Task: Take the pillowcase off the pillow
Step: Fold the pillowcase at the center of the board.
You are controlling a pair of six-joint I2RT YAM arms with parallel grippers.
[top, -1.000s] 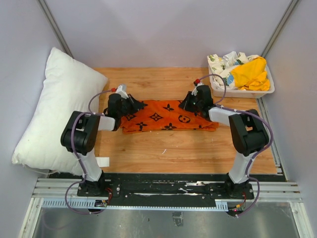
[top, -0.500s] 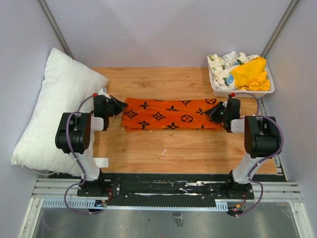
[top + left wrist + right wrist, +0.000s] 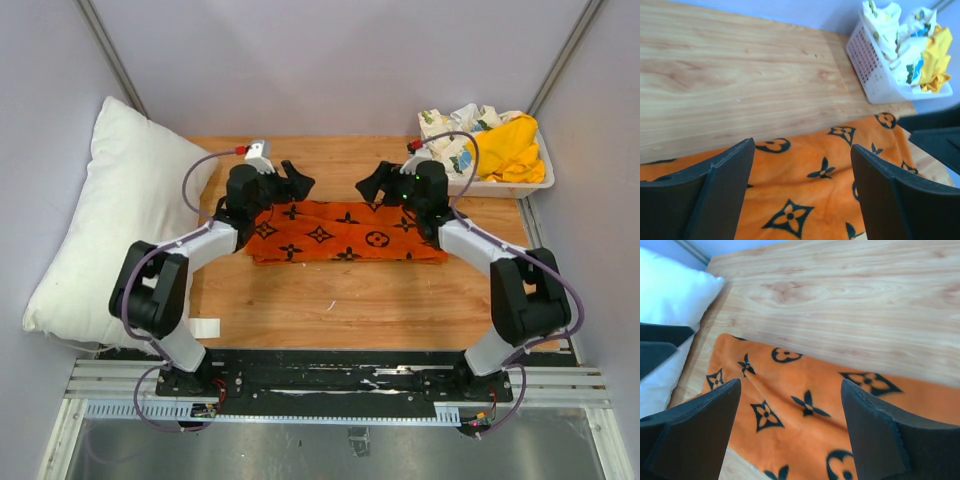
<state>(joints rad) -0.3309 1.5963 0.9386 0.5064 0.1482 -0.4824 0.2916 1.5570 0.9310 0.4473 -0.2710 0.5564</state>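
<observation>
With the pillowcase (image 3: 345, 232) lying flat on the desk (image 3: 380, 300), apart from the bare pillow (image 3: 110, 230) at my left, and both my jaws wide open and empty above its far edge, I judge it removed and should lift away without snagging cloth.

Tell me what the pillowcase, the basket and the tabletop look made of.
The pillowcase: soft, matte, slightly fuzzy printed fabric, judging by its wrinkles. The basket: probably white plastic, its wall perforated. The tabletop: light wood or wood-look laminate, smooth, grain visible.
</observation>
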